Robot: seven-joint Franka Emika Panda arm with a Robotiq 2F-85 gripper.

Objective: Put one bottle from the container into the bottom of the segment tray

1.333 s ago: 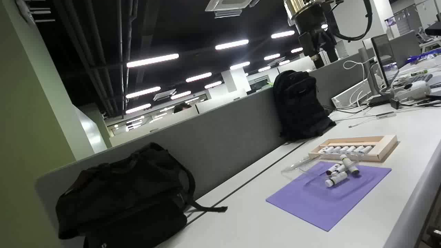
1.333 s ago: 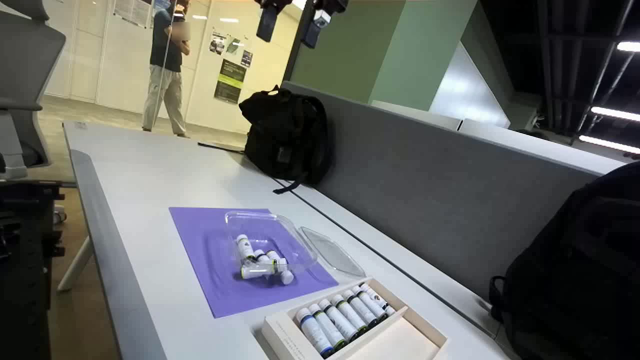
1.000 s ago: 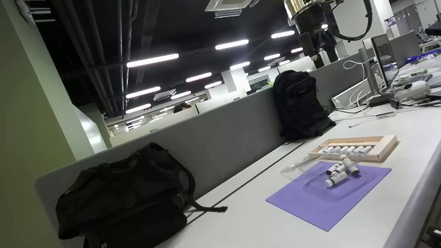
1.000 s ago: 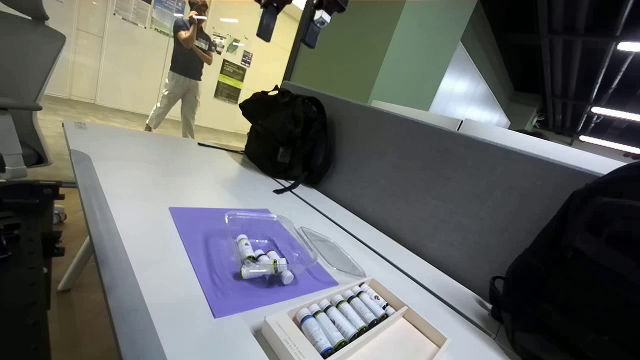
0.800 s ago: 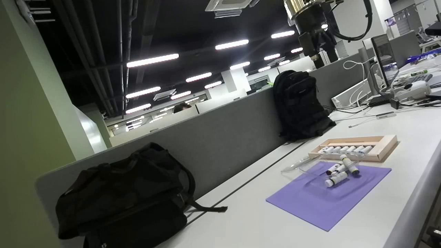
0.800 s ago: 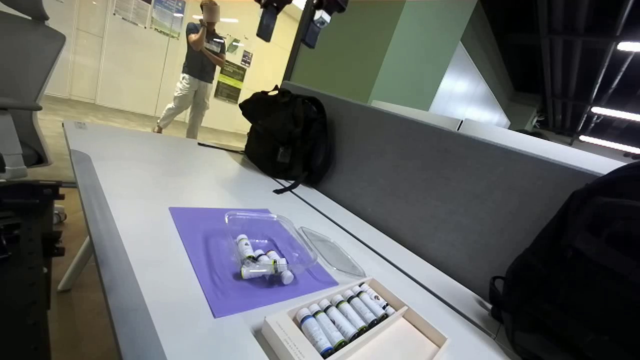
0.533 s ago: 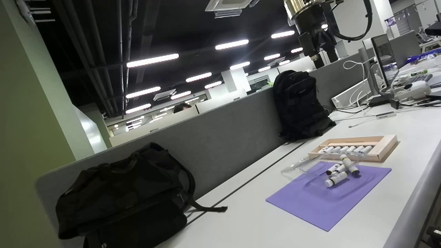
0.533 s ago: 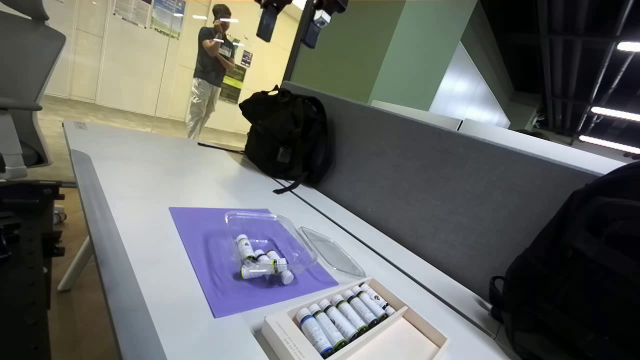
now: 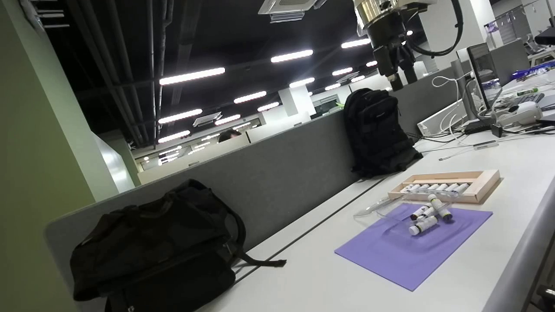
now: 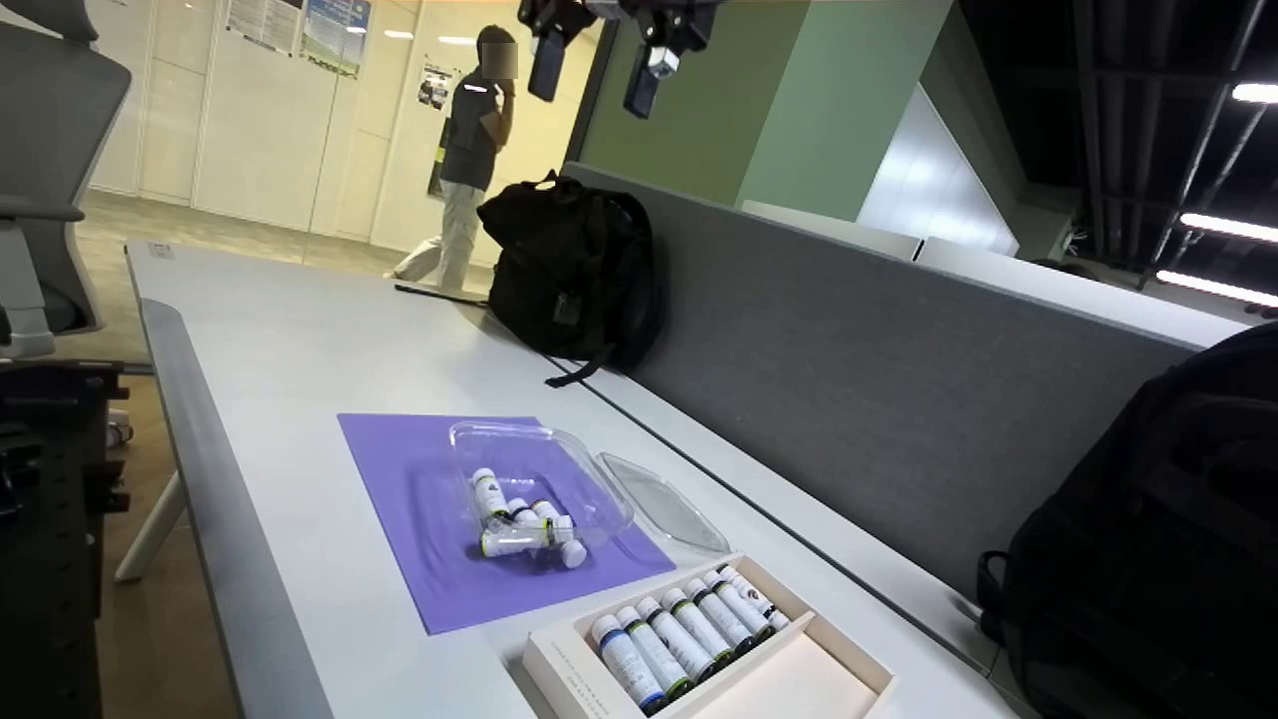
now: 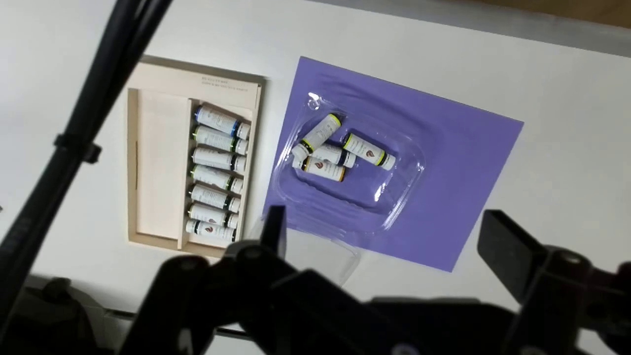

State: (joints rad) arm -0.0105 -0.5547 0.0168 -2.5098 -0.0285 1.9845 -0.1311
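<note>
The container is a clear plastic box [image 11: 411, 190] on the purple mat, its wall also visible in an exterior view [image 10: 599, 489]. Several small white-labelled bottles [image 11: 368, 150] lie crossed over each other in it. The segment tray [image 11: 222, 91] is a light wooden tray beside the mat, seen in both exterior views [image 9: 482, 186] [image 10: 559, 664]. One compartment holds a row of bottles [image 11: 213, 160]; the wide compartment [image 11: 160, 162] is bare. My gripper [image 11: 384, 220] is open with nothing between its fingers. It hangs high above the table in both exterior views [image 9: 403, 82] [image 10: 593, 90].
A purple mat [image 11: 458, 148] lies under the container. A clear lid [image 10: 664, 499] lies between container and divider. A grey divider [image 10: 849, 330] runs along the table, with black backpacks [image 10: 574, 270] [image 9: 377, 130] against it. A person [image 10: 469, 140] walks in the background.
My gripper has come down slightly, shifting left in an exterior view, and stays open. The person in the background has walked to the right. Bottles, container and tray have not moved.
</note>
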